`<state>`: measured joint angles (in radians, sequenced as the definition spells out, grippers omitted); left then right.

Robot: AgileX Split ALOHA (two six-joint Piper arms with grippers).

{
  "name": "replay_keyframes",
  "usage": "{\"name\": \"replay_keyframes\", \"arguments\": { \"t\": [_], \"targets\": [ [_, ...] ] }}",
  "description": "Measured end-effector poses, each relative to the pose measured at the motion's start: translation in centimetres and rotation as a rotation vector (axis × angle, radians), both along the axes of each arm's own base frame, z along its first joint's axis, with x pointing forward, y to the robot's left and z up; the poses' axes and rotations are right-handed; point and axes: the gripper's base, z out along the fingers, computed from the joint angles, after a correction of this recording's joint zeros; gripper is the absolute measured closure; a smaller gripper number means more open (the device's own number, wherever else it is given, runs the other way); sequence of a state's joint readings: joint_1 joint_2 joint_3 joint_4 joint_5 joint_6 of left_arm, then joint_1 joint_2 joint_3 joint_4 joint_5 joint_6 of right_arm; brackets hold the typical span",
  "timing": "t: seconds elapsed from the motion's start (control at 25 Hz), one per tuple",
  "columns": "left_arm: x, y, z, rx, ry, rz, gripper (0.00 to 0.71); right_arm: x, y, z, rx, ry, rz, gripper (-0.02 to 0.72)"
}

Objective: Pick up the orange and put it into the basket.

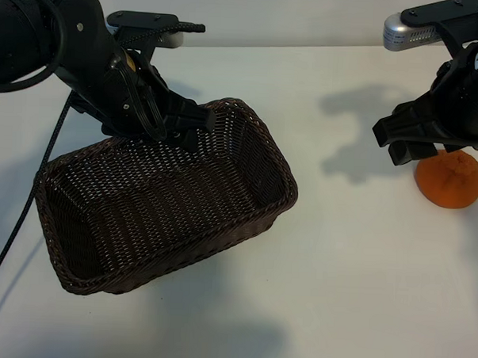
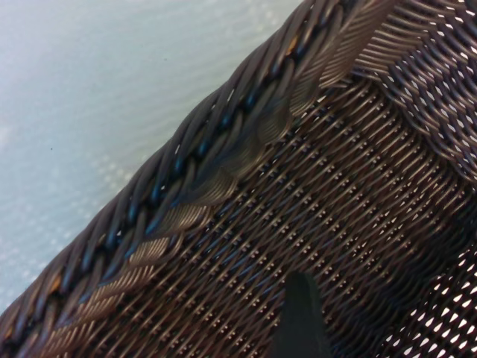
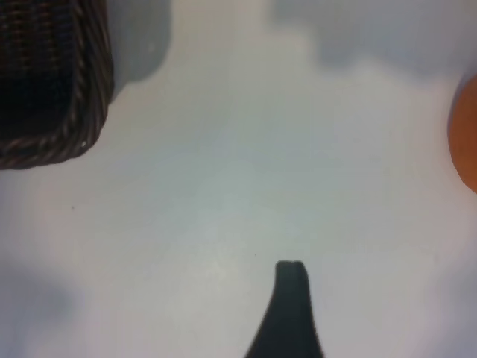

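Presently listed: one orange [image 1: 450,180], dimpled, knobby-topped, just beside the right gripper [image 1: 406,141], whose jaws gape empty; one dark woven basket [image 1: 254,203], rim beneath the left gripper [image 1: 195,128], jaws likewise released.

No text, label, brand, number or sign can be read in any of the views.
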<state>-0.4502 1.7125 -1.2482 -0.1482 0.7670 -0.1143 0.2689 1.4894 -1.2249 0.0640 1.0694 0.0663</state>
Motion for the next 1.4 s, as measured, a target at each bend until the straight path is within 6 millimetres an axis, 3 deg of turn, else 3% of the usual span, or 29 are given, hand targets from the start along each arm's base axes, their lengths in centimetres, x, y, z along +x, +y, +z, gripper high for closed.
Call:
{"name": "replay_keyframes", "arguments": {
  "t": [1.4],
  "targets": [
    [0.17,-0.1,0.07,-0.012,-0.019,0.004,0.137,0.01,-0.07,-0.01,-0.008,-0.002,0.002,0.122]
  ]
}}
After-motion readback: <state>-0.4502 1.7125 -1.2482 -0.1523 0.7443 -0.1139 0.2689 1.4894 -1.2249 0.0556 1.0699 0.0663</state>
